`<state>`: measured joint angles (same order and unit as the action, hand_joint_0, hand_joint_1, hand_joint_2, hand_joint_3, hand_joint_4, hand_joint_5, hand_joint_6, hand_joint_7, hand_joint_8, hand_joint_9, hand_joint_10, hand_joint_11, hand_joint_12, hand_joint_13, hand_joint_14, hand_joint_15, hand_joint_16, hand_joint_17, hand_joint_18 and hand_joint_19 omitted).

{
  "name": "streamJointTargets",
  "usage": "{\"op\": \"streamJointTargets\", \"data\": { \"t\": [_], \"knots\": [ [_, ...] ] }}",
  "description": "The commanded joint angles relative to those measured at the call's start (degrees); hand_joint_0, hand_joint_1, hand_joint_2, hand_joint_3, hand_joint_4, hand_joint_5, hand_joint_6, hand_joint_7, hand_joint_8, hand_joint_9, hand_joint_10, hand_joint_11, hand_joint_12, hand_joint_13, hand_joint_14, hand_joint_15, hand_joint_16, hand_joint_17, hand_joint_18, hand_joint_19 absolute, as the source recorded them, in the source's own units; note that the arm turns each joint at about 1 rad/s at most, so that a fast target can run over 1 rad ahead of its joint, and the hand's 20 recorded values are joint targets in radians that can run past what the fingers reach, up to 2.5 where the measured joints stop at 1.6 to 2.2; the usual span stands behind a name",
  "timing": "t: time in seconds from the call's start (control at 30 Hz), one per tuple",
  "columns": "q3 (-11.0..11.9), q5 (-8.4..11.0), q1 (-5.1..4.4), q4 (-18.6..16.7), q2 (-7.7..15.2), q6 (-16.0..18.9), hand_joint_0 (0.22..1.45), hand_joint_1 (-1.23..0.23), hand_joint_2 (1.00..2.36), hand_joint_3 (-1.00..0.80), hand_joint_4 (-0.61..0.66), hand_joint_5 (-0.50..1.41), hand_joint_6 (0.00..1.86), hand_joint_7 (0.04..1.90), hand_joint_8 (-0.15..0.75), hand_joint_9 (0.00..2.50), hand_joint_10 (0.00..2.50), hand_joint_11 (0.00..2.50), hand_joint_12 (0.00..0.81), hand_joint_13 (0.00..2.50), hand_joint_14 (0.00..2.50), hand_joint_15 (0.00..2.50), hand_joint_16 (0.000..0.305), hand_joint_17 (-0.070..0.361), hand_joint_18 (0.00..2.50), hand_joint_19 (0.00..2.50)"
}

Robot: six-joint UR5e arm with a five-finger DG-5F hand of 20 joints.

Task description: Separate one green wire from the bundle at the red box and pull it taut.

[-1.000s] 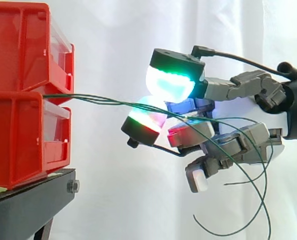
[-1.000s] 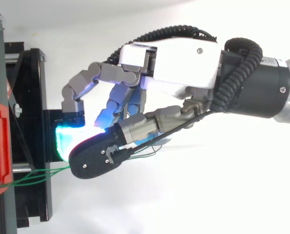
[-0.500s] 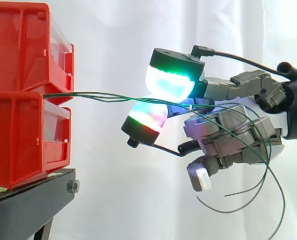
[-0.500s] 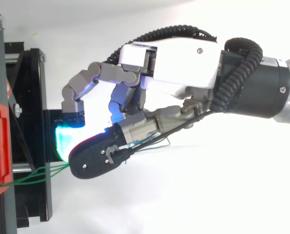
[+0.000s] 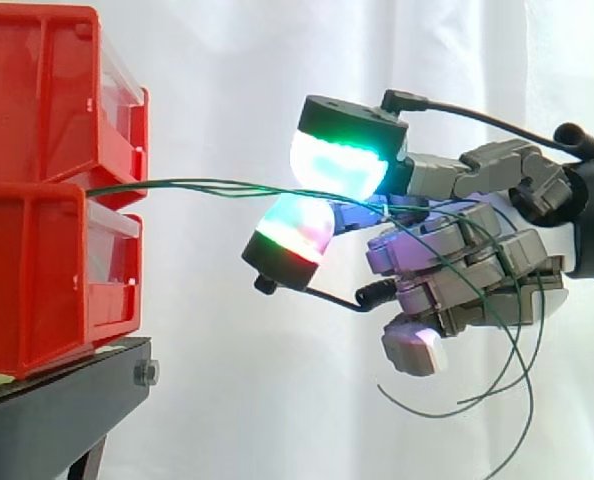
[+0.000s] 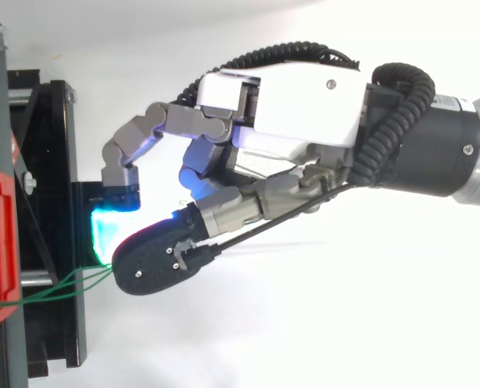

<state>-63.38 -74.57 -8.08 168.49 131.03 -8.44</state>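
On the left, two red bins (image 5: 37, 200) sit one on top of the other on a black stand (image 5: 67, 395). A white curtain (image 5: 227, 380) hangs behind it all. A few thin green wires (image 5: 177, 184) come out from between the two bins. They run to the right through the air, close together, and they bend up a little, so they are not quite straight.

Next the wires go in between two big glowing fingertips (image 5: 339, 165) of the robot hand (image 5: 457, 285). One glows green and blue on top, and one glows red and green below. The robot hand is gripping the wires there, and its other fingers are curled up tight. Past the fingers, the loose ends of the wires loop down and hang under the robot hand.

From above, the wires (image 6: 62, 287) slip under the dark fingertip, and the arm goes off to the right.
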Motion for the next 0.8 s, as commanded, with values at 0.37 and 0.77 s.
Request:
{"op": "streamJointTargets", "data": {
  "t": [0.37,0.77],
  "knots": [
    [0.0,0.03,-0.19,0.0,0.0,0.0,0.58,-0.49,1.0,-0.5,0.16,-0.2,0.91,0.91,0.28,1.46,1.71,1.28,0.324,1.66,2.5,0.44,0.055,0.124,1.44,0.9],
    [-0.2,0.65,-0.27,-0.4,0.0,-0.2,0.55,-0.62,1.0,-0.5,0.16,-0.2,0.91,0.9,0.286,1.42,1.78,1.26,0.327,1.66,2.5,0.46,0.057,0.129,1.46,0.91]
  ]
}}
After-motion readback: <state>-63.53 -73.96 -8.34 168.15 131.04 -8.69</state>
